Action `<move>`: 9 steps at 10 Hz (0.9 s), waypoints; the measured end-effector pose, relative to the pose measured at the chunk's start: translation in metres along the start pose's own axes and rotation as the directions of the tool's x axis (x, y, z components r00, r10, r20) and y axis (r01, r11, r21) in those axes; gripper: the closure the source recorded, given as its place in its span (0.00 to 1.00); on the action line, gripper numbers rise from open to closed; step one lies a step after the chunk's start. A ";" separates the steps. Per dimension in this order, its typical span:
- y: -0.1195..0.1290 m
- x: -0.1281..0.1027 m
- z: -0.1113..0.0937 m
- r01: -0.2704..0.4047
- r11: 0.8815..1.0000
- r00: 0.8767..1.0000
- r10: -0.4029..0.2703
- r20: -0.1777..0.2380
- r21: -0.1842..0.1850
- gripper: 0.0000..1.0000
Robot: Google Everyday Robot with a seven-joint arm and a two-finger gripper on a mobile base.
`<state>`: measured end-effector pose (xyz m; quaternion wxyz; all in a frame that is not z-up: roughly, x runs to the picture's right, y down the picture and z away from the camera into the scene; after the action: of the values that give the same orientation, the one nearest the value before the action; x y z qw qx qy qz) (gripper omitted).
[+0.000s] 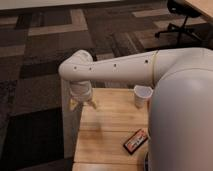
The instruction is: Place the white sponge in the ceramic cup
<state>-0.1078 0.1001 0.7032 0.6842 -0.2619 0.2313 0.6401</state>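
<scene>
The white sponge could not be made out anywhere on the bare wood. If present, it was hidden at or under the gripper (83,103), which hung tips down at the far left corner of the table (112,117), well above the surface. The fingers were partly open. The ceramic cup (141,96) stood upright at the far right of the table, well apart from the gripper, its mouth open upward.

The step in hand was judged to be securing the sponge and carrying it right. This would be done well if the soft block were squeezed only lightly, lifted clear, centred over the mouth and lowered before release. A small, smooth, tapered cup was likely to tip if its rim were knocked.

The table was made of pale wooden slats. A flat, glossy black-and-orange packet (136,140) lay near its right edge. The arm (120,70) was a smooth white tube.
</scene>
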 end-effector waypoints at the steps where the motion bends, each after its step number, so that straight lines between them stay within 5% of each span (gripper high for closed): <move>1: 0.000 0.000 0.000 -0.001 1.000 1.000 0.001 0.000 0.000 0.35; 4: -0.029 -0.001 0.001 -0.029 0.999 1.000 0.029 0.000 0.024 0.35; 7: -0.080 -0.005 0.010 -0.030 0.999 1.000 0.030 0.002 -0.025 0.35; 9: -0.120 -0.002 0.013 -0.034 0.999 0.999 0.034 -0.005 -0.027 0.35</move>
<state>0.0111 0.1017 0.7215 0.6692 -0.2686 0.2287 0.6539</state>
